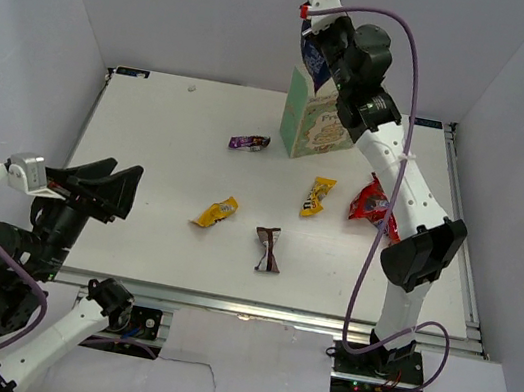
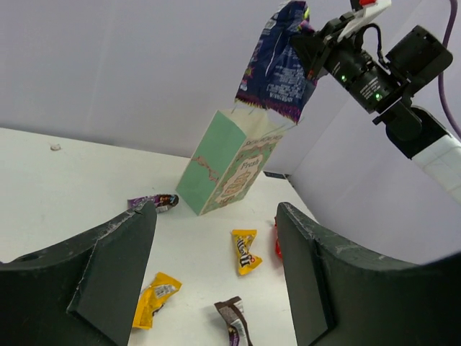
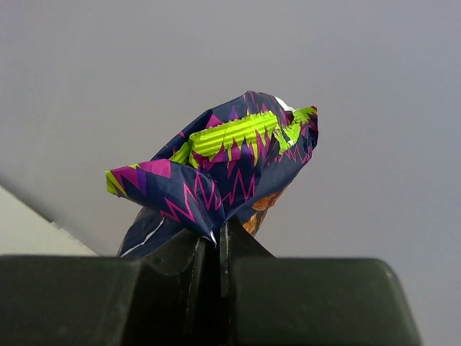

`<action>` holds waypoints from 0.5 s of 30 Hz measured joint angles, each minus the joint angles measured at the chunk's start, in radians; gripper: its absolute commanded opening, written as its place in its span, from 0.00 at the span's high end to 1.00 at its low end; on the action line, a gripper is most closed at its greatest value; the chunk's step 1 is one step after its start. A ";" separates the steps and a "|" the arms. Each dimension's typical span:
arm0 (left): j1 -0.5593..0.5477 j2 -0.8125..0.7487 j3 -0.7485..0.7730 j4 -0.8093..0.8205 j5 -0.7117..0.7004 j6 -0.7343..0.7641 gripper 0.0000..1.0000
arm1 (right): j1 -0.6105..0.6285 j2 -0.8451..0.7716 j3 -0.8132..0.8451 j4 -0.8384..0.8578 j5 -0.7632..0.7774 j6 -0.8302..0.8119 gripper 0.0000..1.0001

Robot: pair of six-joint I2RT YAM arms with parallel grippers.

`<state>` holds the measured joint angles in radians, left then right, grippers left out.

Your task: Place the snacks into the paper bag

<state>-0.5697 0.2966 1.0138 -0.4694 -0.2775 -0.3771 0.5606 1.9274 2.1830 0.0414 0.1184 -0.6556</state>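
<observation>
My right gripper (image 1: pixel 320 10) is shut on the top of the dark blue chip bag (image 3: pixel 223 166) and holds it hanging just above the open mouth of the mint-green paper bag (image 1: pixel 308 118). The left wrist view shows the chip bag (image 2: pixel 281 61) right over the paper bag (image 2: pixel 229 166). On the table lie a purple wrapper (image 1: pixel 249 142), two yellow candy packets (image 1: pixel 319 197) (image 1: pixel 216 211), a red chip bag (image 1: pixel 370 203) and a brown-white bar wrapper (image 1: pixel 268 249). My left gripper (image 1: pixel 106 187) is open and empty, raised above the table's near left.
White walls close in the table on the left, back and right. The right arm's forearm (image 1: pixel 403 175) reaches over the red chip bag. A small white speck (image 1: pixel 192 88) lies at the back left.
</observation>
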 measured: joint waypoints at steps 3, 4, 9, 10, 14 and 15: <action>0.000 -0.009 -0.013 -0.015 -0.001 0.003 0.22 | 0.000 0.015 -0.005 0.057 0.087 -0.002 0.92; 0.000 -0.010 -0.018 -0.019 -0.001 0.003 0.22 | 0.000 0.018 -0.005 0.074 0.114 -0.002 0.92; 0.000 -0.027 -0.033 -0.045 -0.001 0.002 0.22 | 0.000 0.026 -0.024 0.185 0.238 -0.003 0.92; 0.000 -0.034 -0.034 -0.051 -0.001 0.002 0.22 | -0.001 0.026 -0.036 0.212 0.257 -0.004 0.92; 0.000 -0.063 -0.039 -0.059 -0.002 0.002 0.22 | -0.002 0.026 -0.084 0.261 0.308 -0.006 0.92; 0.000 -0.070 -0.039 -0.060 -0.003 0.002 0.22 | -0.003 0.026 -0.094 0.263 0.315 -0.006 0.92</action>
<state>-0.5697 0.2264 0.9749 -0.5293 -0.2810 -0.3752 0.5579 1.9533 2.0892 0.3046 0.4339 -0.6621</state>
